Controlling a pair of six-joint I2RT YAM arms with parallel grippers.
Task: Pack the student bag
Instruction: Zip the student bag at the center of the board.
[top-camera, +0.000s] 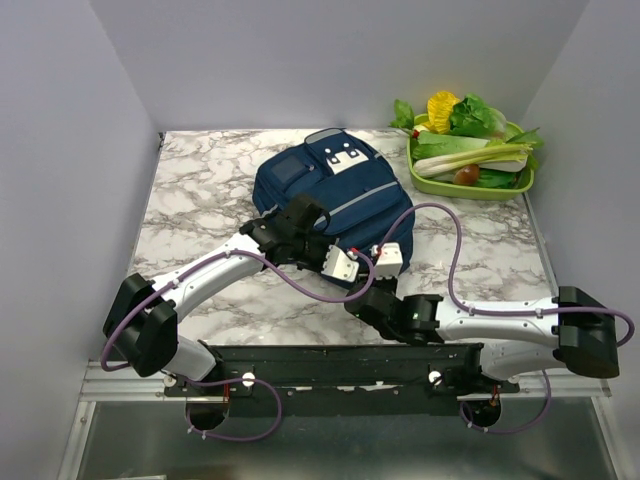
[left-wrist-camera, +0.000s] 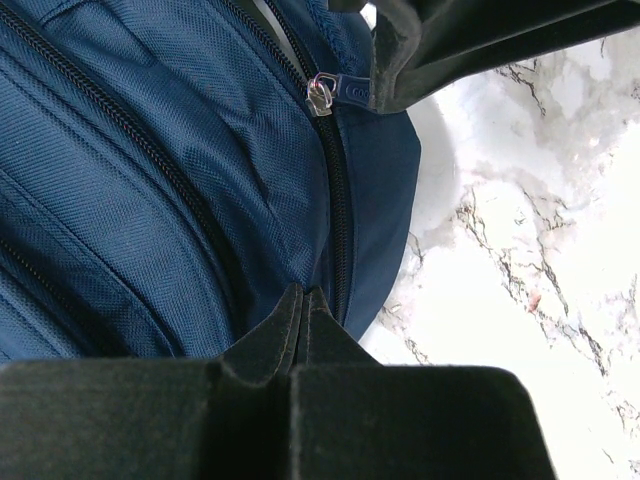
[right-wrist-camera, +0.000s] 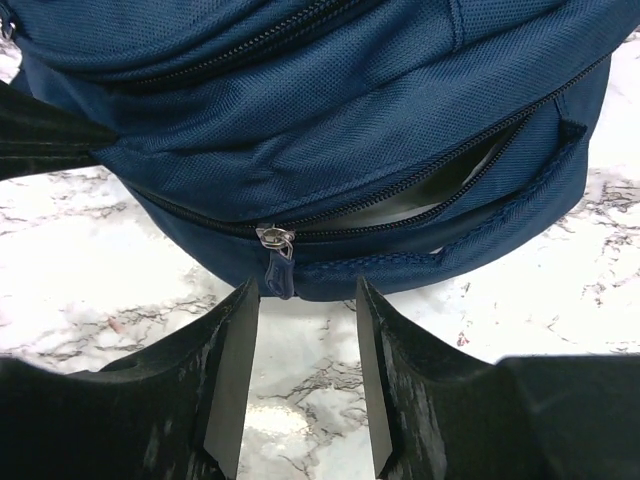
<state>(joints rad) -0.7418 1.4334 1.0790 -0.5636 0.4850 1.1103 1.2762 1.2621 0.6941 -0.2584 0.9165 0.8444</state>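
Bag (top-camera: 330, 195) lies mid-table (top-camera: 200, 200), its near end toward both arms. Its zip stands partly open there and something pale shows in the gap; I can't tell what. A green tray (top-camera: 470, 192) at the far right holds vegetables (top-camera: 475, 140). The left gripper (left-wrist-camera: 303, 305) is closed, tips against the bag's edge beside a zip. The right gripper (right-wrist-camera: 307, 330) is parted, with the zip pull (right-wrist-camera: 276, 262) hanging just ahead of its left finger.

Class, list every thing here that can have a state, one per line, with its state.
backpack, lying flat, front up
zip, partly open
left tool, shut, pinching the backpack's edge
right tool, open, just short of the zip
tray, filled with vegetables
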